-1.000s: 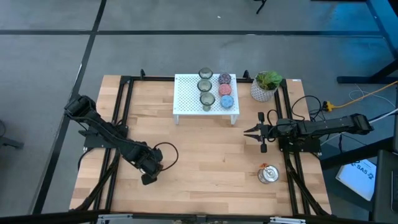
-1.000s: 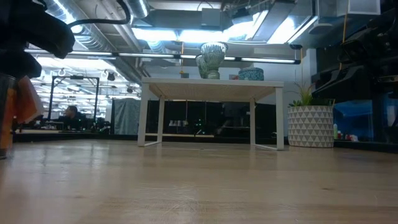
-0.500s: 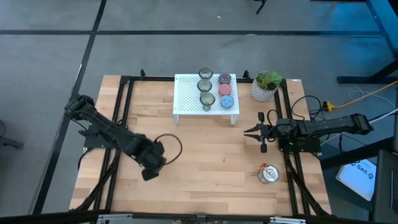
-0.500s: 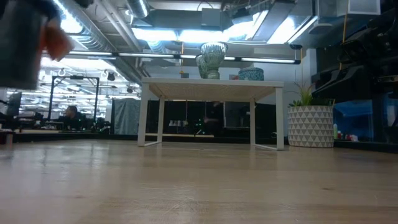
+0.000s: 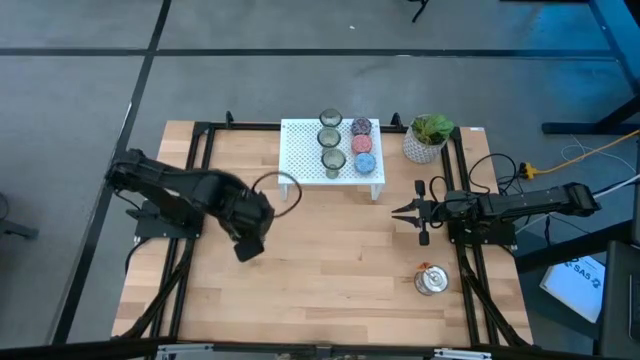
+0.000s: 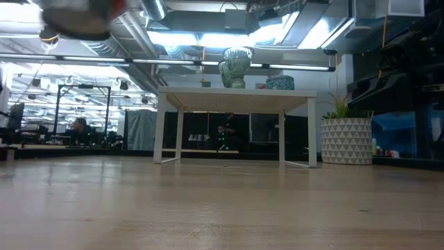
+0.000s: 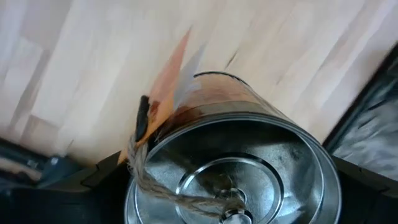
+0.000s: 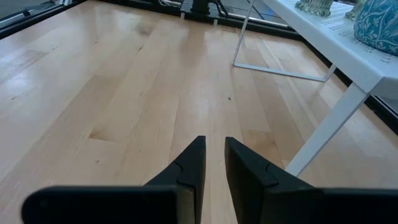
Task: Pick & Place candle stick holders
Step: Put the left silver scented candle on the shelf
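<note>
Writing: none can be read; an orange tag (image 7: 166, 93) tied with twine hangs on the held silver holder, its face blurred.
Left gripper (image 5: 247, 240): above the worktop (image 5: 330, 260) at about 9 o'clock from its centre, jaws spread wide and clamped on a shiny silver candle holder (image 7: 233, 168), which the low view shows raised well off the wood.
Right gripper (image 5: 407, 212): at 3 o'clock, jaws nearly together with a thin gap, holding nothing, hovering over bare wood.
Second silver holder (image 5: 431, 279): on the worktop at 4 o'clock, near the right arm.
White rack (image 5: 300, 155): at 12 o'clock, carrying three olive glass cups (image 5: 329, 138) plus the purple (image 5: 361, 127), pink (image 5: 362, 144) and blue (image 5: 364, 162) cups.
Potted plant (image 5: 428, 137): just beside the rack, toward 1 o'clock.
</note>
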{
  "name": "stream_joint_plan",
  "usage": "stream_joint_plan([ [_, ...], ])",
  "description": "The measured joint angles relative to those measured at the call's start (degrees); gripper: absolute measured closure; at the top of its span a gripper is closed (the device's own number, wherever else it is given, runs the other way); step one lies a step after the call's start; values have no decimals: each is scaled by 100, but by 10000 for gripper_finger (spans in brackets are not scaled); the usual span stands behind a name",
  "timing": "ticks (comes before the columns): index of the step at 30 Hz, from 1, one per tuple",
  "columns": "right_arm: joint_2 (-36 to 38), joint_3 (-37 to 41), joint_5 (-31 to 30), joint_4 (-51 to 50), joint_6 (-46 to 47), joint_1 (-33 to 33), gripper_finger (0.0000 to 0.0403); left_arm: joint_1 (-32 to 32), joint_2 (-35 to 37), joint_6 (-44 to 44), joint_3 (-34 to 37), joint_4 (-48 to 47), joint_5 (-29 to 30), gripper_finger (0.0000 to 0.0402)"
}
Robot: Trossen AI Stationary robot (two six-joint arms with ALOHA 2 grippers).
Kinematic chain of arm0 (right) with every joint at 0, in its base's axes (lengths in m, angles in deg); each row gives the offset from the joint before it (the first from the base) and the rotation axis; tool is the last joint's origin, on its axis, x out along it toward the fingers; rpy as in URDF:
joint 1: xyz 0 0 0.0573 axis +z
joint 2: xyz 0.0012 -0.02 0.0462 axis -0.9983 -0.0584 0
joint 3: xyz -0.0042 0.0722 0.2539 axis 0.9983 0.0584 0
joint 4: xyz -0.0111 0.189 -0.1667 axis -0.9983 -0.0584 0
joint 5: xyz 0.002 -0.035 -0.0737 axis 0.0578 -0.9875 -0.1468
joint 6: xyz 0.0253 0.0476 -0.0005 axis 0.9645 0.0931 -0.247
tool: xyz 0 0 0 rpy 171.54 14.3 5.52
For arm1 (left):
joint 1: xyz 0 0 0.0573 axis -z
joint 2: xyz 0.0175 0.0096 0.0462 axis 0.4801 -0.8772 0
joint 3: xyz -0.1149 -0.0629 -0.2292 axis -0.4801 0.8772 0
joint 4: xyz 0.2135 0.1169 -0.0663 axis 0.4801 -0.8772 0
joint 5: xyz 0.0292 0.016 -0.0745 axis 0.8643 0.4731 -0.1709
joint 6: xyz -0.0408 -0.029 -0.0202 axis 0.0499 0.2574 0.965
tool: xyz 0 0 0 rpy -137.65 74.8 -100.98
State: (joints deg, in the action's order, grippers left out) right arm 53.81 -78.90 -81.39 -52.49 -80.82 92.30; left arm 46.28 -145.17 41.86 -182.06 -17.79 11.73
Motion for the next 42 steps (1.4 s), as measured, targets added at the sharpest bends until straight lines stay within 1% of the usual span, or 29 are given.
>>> stream_joint_plan([
  [5, 2, 2, 0, 2, 0, 0, 339, -400, 2, -182, -532, -179, 4, 46],
  [10, 1, 1, 1, 2, 1, 0, 339, -865, 4, -651, -855, -139, 36, 46],
  [16, 0, 0, 1, 2, 0, 0, 339, -1672, 2, -1299, -872, -106, 55, 46],
  [23, 2, 2, 2, 0, 0, 0, 339, -2613, -58, -2270, -872, 489, -8, 46],
  [28, 1, 1, 2, 2, 0, 0, 339, -3346, -310, -2702, -876, 766, -175, 46],
  [32, 2, 0, 0, 2, 0, 0, 339, -3783, -693, -3169, -885, 1123, -278, 46],
  [34, 2, 1, 1, 1, 0, 0, 339, -3957, -978, -3404, -1076, 1141, -372, 46],
  [36, 1, 1, 2, 1, 0, 0, 339, -4065, -1291, -3562, -1432, 1012, -399, 46],
  [42, 0, 0, 2, 0, 2, 0, 339, -4372, -2303, -3839, -2921, 514, -412, 46],
])
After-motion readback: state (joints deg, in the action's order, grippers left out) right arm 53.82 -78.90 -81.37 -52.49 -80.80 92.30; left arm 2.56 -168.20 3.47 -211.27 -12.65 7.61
